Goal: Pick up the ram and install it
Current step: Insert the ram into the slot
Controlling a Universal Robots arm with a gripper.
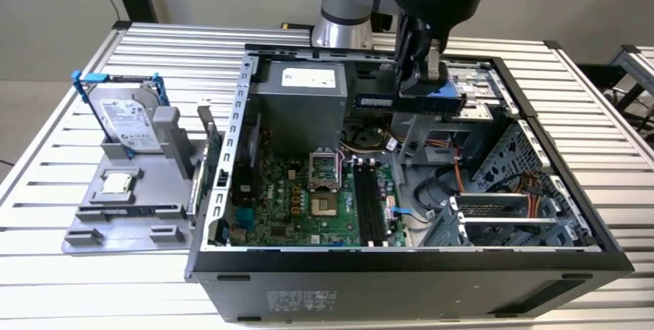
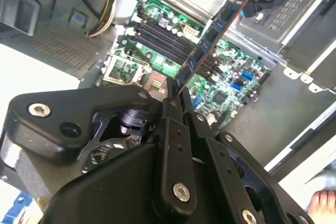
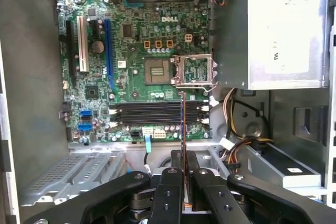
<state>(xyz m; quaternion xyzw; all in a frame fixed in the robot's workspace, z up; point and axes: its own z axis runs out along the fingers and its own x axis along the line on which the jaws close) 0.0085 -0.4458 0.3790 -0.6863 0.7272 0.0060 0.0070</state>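
Holding the ram (image 2: 210, 35) in the gripper (image 3: 182, 162), fingers closed firmly on the two flat faces of the thin stick, nothing else in the grasp. Hanging high inside the open computer case (image 1: 409, 257), toward its far side in the exterior view, well above the motherboard (image 3: 131, 51) and touching no part of it. Judging the step in hand as the carrying of the stick toward the black memory slots (image 3: 157, 113), with seating not yet begun. Appearing, in the first wrist view, as a narrow edge-on line crossing the slots rather than running along them; therefore probably needing a turn of the wrist until the long edge is lying parallel to one slot. Advising a level approach, so that both ends are entering the slot together and the board is not pivoting between the fingers. Advising also a straight, slow descent, staying clear of the CPU socket (image 3: 157, 70) just beside the slots and of the cable bundle (image 3: 231, 103) near their one end. Not being able to tell whether the white end latches (image 3: 112, 113) are standing open, nor on which side the notch of the stick is lying, both being worth checking before any pressing.
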